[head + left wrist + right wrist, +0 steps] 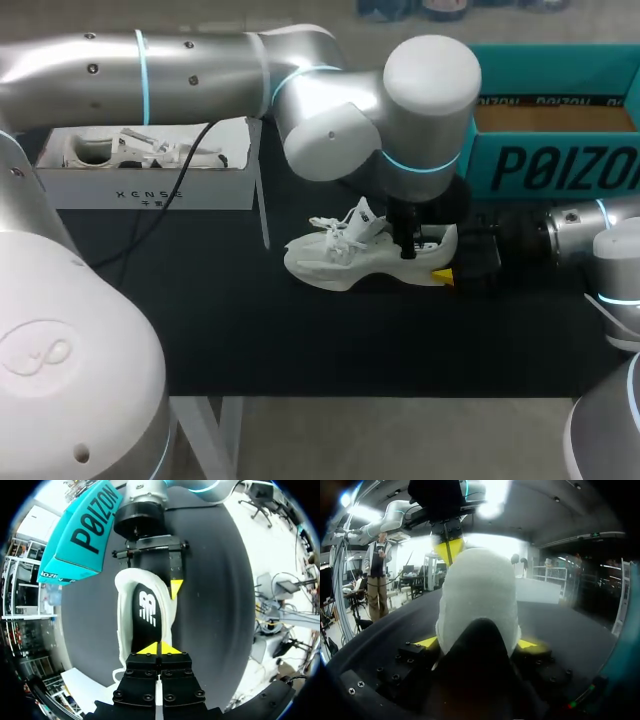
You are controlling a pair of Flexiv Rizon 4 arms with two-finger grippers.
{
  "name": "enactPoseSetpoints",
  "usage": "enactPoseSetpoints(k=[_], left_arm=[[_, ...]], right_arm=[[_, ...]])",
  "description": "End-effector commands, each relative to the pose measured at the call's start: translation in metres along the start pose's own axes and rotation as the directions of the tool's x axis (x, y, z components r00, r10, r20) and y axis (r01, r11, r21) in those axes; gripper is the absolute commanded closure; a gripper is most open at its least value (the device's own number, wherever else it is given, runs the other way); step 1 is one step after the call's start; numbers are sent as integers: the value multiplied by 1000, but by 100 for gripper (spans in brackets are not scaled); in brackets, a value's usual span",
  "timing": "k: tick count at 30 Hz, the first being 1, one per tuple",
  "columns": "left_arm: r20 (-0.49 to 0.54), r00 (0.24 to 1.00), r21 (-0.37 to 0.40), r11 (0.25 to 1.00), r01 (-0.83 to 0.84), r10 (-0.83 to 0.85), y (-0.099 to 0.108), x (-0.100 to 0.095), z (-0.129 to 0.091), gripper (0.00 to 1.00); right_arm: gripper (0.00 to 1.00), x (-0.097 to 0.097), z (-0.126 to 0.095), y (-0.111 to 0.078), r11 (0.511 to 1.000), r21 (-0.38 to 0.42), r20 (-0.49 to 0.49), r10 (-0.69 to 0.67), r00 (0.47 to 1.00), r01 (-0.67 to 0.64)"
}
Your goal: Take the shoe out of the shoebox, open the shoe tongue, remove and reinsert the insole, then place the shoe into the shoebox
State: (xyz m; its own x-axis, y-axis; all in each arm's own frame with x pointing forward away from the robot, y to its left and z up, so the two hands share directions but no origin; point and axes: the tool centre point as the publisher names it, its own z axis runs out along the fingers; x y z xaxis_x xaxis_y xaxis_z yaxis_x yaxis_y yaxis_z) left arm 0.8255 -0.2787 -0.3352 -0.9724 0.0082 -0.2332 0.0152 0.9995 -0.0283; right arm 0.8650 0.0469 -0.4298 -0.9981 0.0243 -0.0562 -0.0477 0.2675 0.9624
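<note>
Black table (300, 340) carries 2 boxes: a teal box (560, 165) at the far right, open, and a white box (150, 190) at the far left with another shoe in it. The shoe (345, 262) for this task is out of both, lying on its sole on the table between them, nearer the teal box, toe toward the white box. The right gripper (477, 642) stands at the heel with its fingers spread wide, 1 on each side, both touching, so the heel is clamped. The black insole (147, 612) lies inside the shoe. The left gripper (160, 648) is above the collar with its tips pressed together; whether they pinch any of the insole cannot be told. Judgement: the shoe looks light, with a soft upper that gives under pressure; the heel counter is the firmest place to hold. The insole looks thin and floppy, likely to bend and snag, best taken by its heel edge.
</note>
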Motion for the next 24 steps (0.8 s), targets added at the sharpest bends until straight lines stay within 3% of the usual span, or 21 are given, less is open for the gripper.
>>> enactPoseSetpoints(k=[1,13,22,23,24], left_arm=[[-9,1000,-1,1000,-1,1,-10,-6,14,100],[-53,998,-41,999,-23,20,-14,2,48,100],[-62,998,-76,997,-30,26,-7,9,54,100],[-61,998,-87,996,-32,26,-6,9,55,89],[-64,998,-87,996,-35,30,-6,9,56,53]], right_arm=[[100,0,2,-5,1000,1,1,0,1000,0],[100,0,2,-5,1000,1,1,0,1000,0],[100,0,2,-5,1000,1,1,0,1000,0],[100,0,2,-5,1000,1,1,0,1000,0],[100,0,2,-5,1000,1,1,0,1000,0]])
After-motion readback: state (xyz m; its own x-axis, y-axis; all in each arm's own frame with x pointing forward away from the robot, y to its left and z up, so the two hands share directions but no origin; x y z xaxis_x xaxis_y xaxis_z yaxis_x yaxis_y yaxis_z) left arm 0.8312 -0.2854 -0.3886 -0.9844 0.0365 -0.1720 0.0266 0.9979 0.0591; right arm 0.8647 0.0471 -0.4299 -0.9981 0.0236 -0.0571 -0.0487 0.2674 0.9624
